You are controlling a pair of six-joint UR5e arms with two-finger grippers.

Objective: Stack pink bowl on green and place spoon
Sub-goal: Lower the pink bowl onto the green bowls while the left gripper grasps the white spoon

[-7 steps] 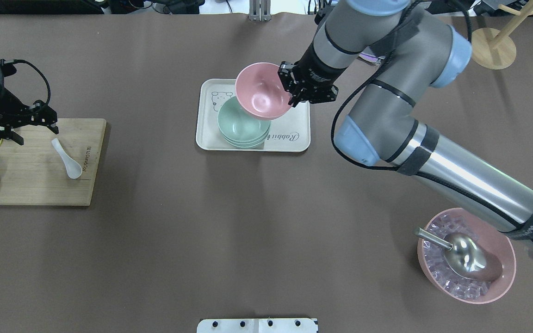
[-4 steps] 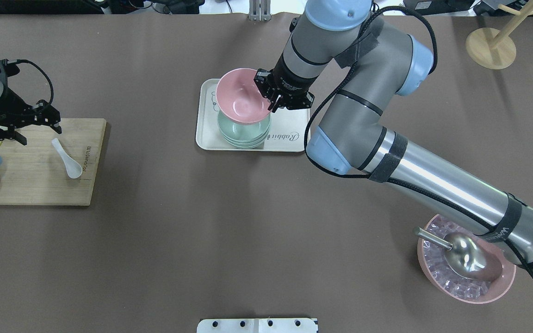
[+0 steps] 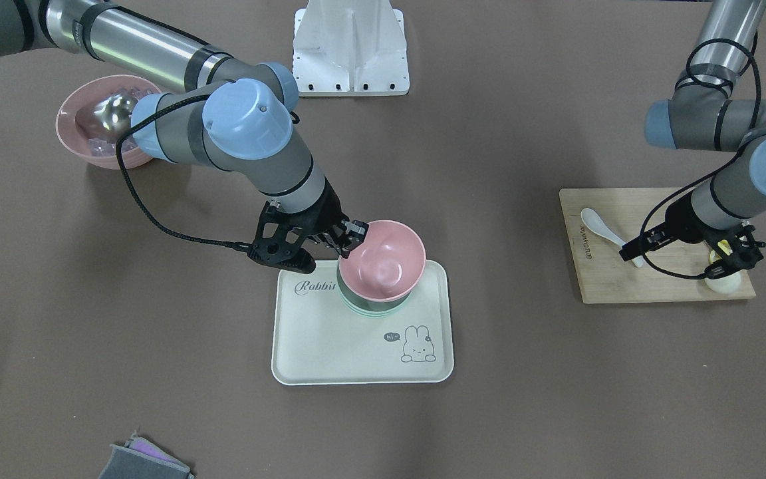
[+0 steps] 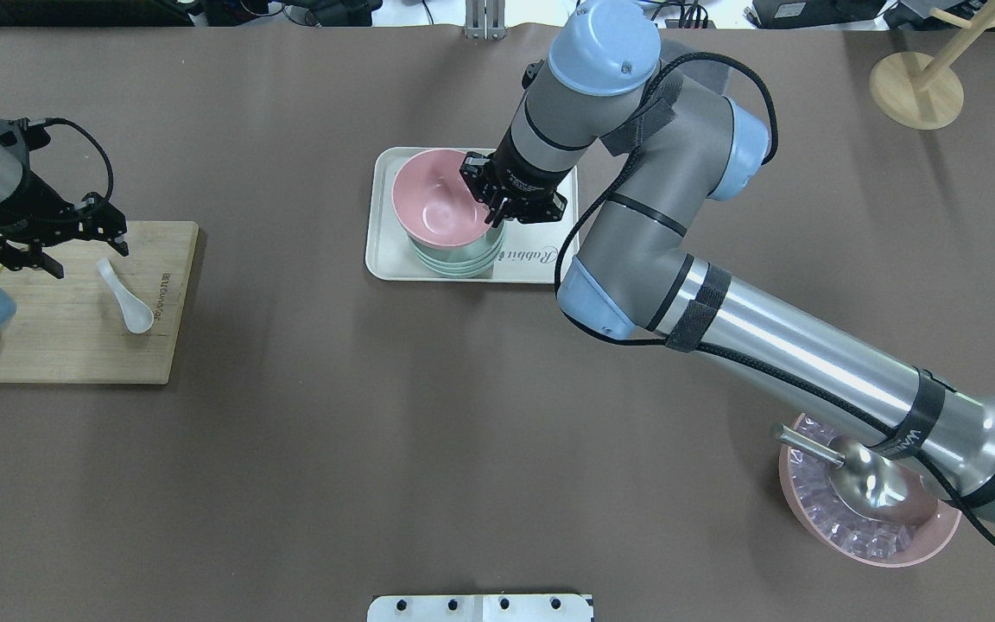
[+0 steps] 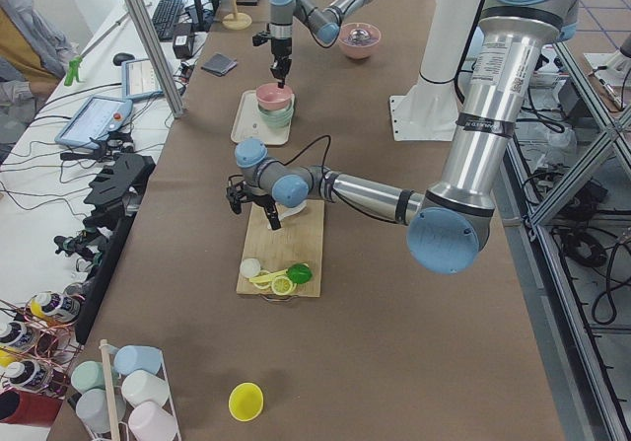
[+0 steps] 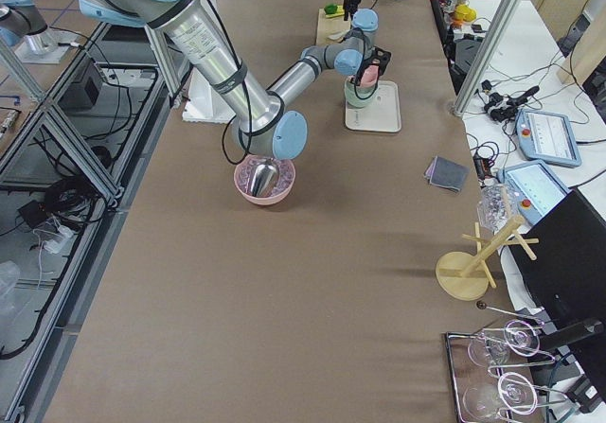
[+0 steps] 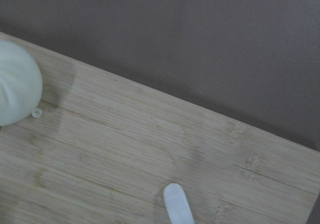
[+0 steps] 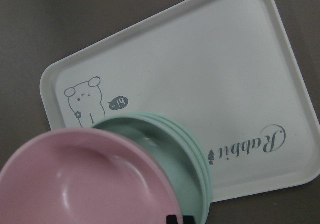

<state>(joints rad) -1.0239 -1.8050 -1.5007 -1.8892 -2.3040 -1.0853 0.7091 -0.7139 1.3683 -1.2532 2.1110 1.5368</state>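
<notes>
— Where do we find the pink bowl?
— We see the pink bowl (image 4: pixel 437 197) in the upper middle of the overhead view. It is over the green bowls (image 4: pixel 460 262), which stand stacked on the tray (image 4: pixel 387 259).
— What holds it?
— The right gripper (image 4: pixel 492 214) is clamped on the rim, at the bowl's right side in that view, with one finger inside and one outside.
— Is it seated on the green ones?
— We cannot tell. In the front view it covers nearly the whole stack, and only a thin green band shows under it. From the right wrist camera it fills the lower left of the frame and overlaps the green rims.
— And the spoon?
— The spoon (image 4: pixel 121 295) lies flat on the board (image 4: pixel 74 354) at the left edge of the overhead view. Its scoop end points to the lower right and its handle to the upper left. It lies free of both grippers.
— The left gripper?
— We see the left gripper (image 4: pixel 87 257) over the board's upper edge, its jaws spread wide. One finger is just beside the spoon's handle end. The left wrist camera gives us bare board, the handle tip at the bottom edge and a pale lump (image 7: pixel 17 81) at the left edge.
— Anything else?
— An ice bowl (image 3: pixel 104 158) with a scoop (image 4: pixel 873 484) in it sits at the lower right of the overhead view, partly under the right arm.
</notes>
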